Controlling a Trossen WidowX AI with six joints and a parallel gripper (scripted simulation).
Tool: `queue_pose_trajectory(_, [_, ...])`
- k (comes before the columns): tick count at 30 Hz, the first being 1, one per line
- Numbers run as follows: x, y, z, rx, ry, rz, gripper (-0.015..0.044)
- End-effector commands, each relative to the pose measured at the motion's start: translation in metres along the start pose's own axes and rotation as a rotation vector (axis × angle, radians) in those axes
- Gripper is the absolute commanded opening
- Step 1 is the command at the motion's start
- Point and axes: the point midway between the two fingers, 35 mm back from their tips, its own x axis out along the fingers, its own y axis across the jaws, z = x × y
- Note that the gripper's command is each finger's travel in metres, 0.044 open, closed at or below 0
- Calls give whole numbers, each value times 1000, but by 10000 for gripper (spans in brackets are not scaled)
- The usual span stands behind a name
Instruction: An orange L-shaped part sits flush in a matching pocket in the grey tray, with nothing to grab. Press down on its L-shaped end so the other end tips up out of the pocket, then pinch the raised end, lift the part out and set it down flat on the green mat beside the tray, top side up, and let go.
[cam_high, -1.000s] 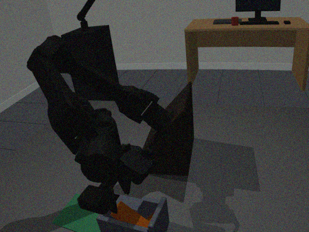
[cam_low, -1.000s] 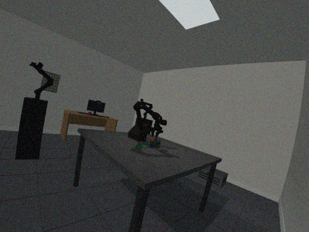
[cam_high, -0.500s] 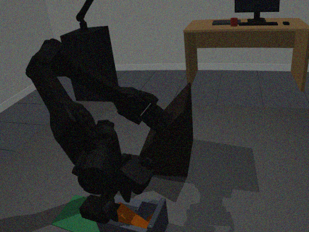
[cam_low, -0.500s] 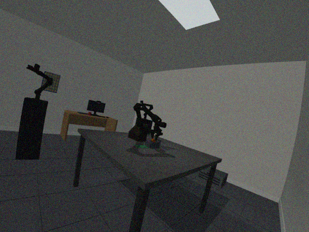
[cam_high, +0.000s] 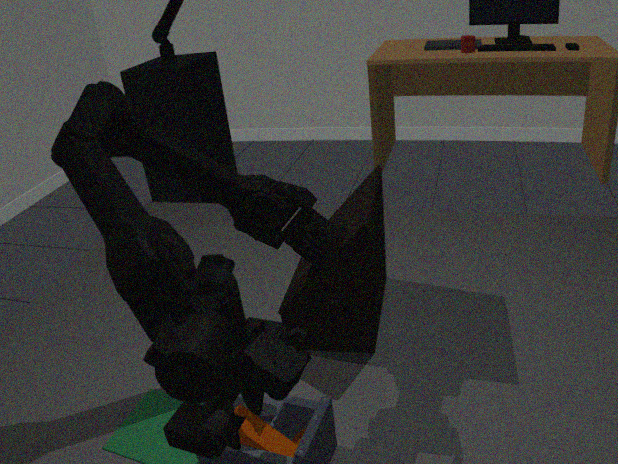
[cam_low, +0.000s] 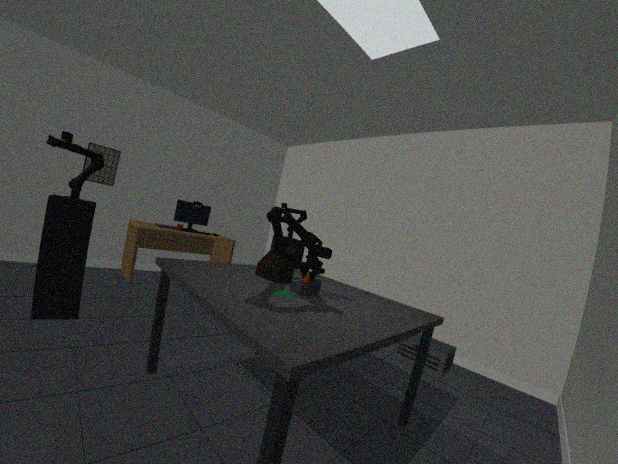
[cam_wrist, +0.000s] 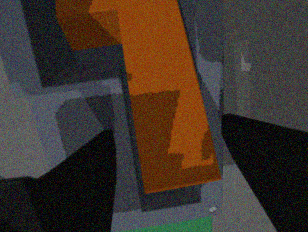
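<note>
The orange L-shaped part (cam_high: 267, 435) (cam_wrist: 160, 65) lies tipped in the pocket of the grey tray (cam_high: 320, 425) (cam_wrist: 165, 214). Its straight end, on the side towards the green mat (cam_high: 145, 435) (cam_wrist: 170, 226), is raised above the tray's rim. My gripper (cam_high: 235, 425) (cam_wrist: 168, 131) is down at the tray and open. One dark finger stands on each side of the raised end, and thin strips of grey show between the fingers and the part. In the exterior view the arm (cam_low: 292, 255) bends low over the small orange spot of the part (cam_low: 306, 281).
The tray and mat sit on a dark table (cam_low: 310, 330), close in front of the arm's base. A black pedestal with a camera arm (cam_low: 62, 255) and a wooden desk with a monitor (cam_high: 492, 65) stand far off in the room.
</note>
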Motion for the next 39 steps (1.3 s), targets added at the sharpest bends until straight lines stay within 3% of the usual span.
queue_pose_trajectory(1, [-1,0,0,2,0,-1,175])
queue_pose_trajectory(3, [-1,0,0,2,0,-1,122])
queue_pose_trajectory(12, [-1,0,0,2,0,-1,62])
queue_pose_trajectory(15, [-1,0,0,2,0,-1,0])
queue_pose_trajectory(39, [-28,1,1,-9,4,4,0])
